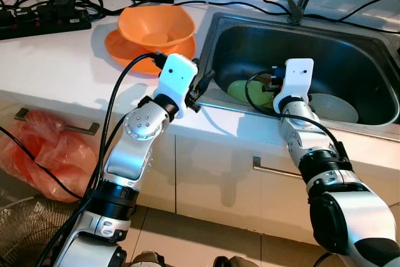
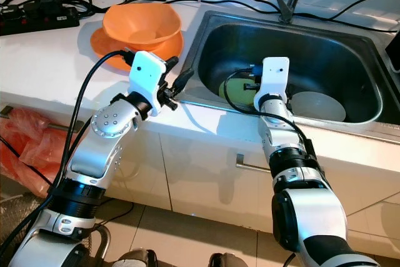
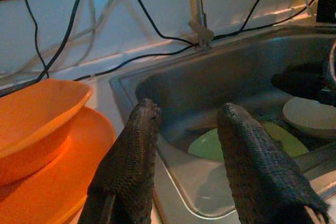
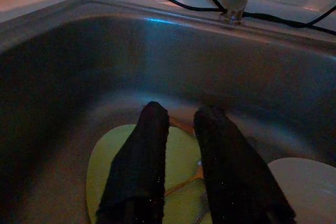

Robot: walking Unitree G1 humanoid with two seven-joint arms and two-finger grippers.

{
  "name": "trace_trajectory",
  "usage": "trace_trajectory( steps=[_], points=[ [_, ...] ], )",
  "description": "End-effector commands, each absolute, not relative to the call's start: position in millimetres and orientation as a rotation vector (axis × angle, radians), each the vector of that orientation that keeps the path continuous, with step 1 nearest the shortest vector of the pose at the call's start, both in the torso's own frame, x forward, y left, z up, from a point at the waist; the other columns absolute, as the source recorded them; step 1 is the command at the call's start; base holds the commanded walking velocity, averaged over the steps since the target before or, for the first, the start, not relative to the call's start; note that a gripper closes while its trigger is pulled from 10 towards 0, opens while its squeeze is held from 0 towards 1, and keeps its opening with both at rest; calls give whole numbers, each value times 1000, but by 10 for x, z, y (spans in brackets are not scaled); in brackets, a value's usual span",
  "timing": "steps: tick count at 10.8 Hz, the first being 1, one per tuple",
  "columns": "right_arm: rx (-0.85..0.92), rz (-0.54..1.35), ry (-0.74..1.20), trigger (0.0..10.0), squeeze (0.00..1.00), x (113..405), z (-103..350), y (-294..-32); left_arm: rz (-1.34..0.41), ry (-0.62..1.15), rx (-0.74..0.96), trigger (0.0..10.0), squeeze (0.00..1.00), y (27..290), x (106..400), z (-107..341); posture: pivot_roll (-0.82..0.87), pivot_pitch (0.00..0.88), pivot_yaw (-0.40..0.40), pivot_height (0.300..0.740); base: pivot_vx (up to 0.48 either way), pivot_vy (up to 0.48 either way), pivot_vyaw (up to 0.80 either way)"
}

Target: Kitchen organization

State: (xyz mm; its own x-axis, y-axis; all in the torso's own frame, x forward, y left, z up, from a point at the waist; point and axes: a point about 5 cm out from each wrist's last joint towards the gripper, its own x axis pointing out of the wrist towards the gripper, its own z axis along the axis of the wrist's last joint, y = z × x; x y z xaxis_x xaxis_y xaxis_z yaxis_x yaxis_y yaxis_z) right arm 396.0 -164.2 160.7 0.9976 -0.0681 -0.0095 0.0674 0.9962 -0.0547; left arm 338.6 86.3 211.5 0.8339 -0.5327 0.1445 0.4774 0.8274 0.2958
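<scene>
Claws reaching into and beside the sink, nothing gripped.

Hovering nearest, at the worktop (image 1: 56, 67) edge beside the sink (image 1: 219, 29) rim: left claw (image 3: 186, 129), fingers spread apart, holding nothing. Dipping inside the basin: right claw (image 4: 181, 124), fingers a little apart, poised just over the green plate (image 4: 105, 166) lying flat on the sink floor, with what looks like a thin utensil resting on it. Sitting just beside it: white bowl (image 1: 334, 107). Stacked farther off on the worktop: orange bowl (image 1: 156, 26) on an orange plate (image 1: 119, 48). Likely handling: green plate light, stiff, probably slippery; lying flat, so best pinched at a raised rim edge.
</scene>
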Motion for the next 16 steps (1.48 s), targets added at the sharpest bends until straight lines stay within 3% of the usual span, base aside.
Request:
trace_trajectory(
  steps=[1,2,3,7,16],
  points=[
    [-38,-67,64,10000,1000,3948,1516,-1627,-536,-197,263,10000,0,866,3387,2055,88,96,-62,740,0,0,0],
    [-38,-64,59,10000,1000,3949,1522,-1621,-515,-192,268,10000,0,889,3401,2059,88,96,-62,740,0,0,0],
    [-45,-46,42,10000,0,3953,1545,-1594,-452,-175,269,10000,0,954,3450,2061,88,96,-62,740,0,0,0],
    [-21,-13,-44,10000,0,3945,1643,-1509,-185,-51,255,10000,0,1328,3696,2024,81,81,-56,740,0,0,0],
    [-6,19,-64,10000,0,3895,1614,-1435,-27,108,32,10000,0,1577,4078,2200,74,95,-49,740,0,0,0]
  ],
)
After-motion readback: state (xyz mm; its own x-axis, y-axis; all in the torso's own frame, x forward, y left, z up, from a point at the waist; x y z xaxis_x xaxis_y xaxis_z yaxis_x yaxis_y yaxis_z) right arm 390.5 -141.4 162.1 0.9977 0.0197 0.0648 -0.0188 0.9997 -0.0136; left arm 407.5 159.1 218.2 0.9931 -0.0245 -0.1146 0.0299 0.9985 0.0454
